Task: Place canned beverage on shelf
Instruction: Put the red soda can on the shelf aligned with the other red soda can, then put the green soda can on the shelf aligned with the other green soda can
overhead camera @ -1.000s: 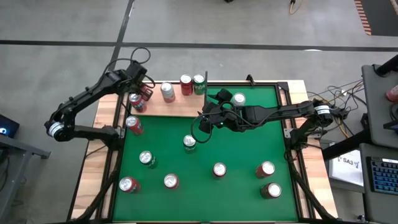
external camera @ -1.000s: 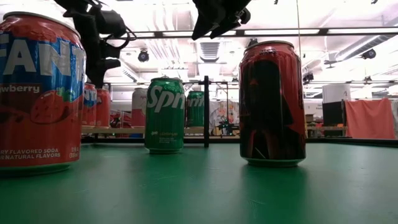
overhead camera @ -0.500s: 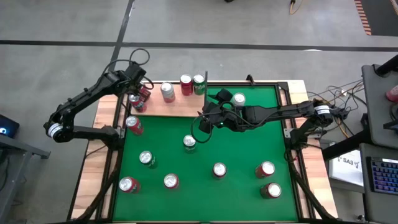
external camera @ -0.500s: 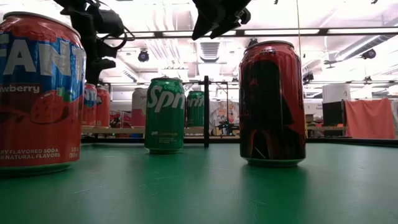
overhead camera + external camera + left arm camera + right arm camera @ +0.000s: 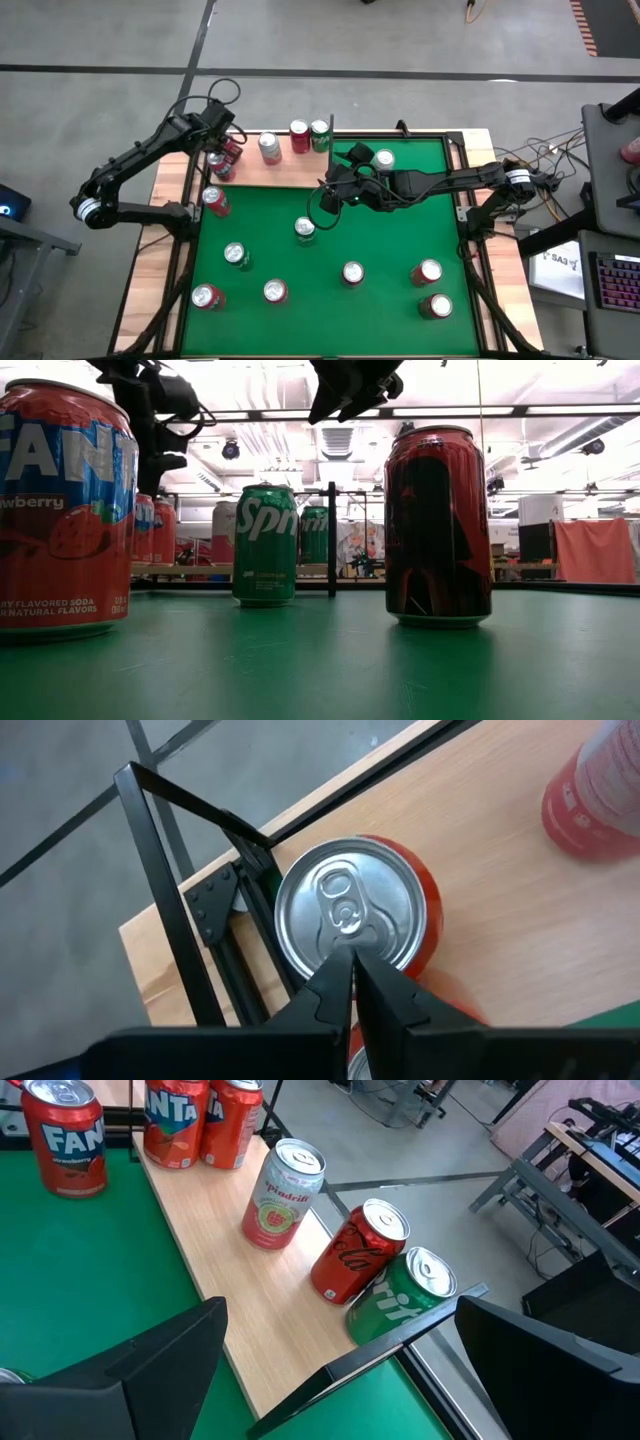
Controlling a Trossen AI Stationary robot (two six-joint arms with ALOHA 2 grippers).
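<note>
Left wrist view: closed left hand [image 5: 352,982] above can [image 5: 352,915]

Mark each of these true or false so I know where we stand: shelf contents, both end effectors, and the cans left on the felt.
1. The left end effector is shut above a red can on the shelf. True.
2. The right end effector grips a green can. False: it is open and empty.
3. A green can stands on the shelf. True.
4. The green felt holds no cans. False: several stand there.
</note>
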